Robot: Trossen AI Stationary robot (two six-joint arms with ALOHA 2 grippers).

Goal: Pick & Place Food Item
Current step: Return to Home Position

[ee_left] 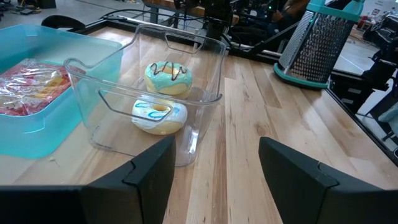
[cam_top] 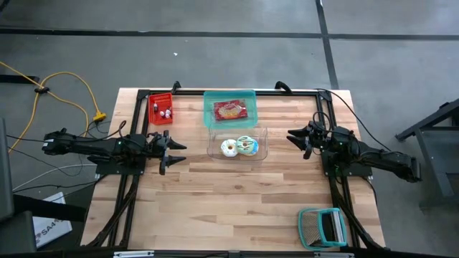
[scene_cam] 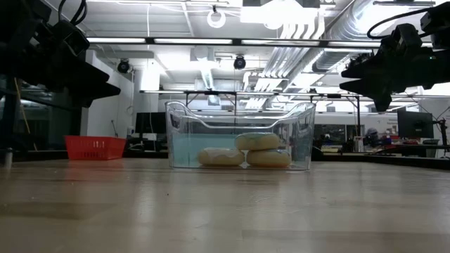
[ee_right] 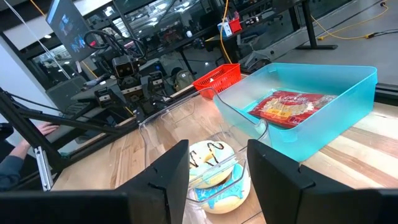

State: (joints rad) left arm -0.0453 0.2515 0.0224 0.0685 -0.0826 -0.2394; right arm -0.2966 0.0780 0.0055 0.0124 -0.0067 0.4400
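Note:
A clear plastic bin (cam_top: 237, 142) stands at the table's middle. In it lie three donuts: one with teal icing and a dark drizzle (ee_left: 168, 78) stacked on one with blue icing, and one white with a blue drizzle (ee_left: 159, 116). Behind it, touching its far side, a teal bin (cam_top: 229, 107) holds a red food packet (ee_right: 287, 106) lying flat. My left gripper (cam_top: 178, 150) hovers open to the left of the clear bin, my right gripper (cam_top: 295, 141) open to its right. Both point level at the bin and hold nothing.
A small red basket (cam_top: 161, 107) sits at the far left corner. A teal-framed grater (cam_top: 323, 228) lies at the near right corner. Bare wood stretches across the near half of the table (cam_top: 237, 208). Black frame rails run along the table's edges.

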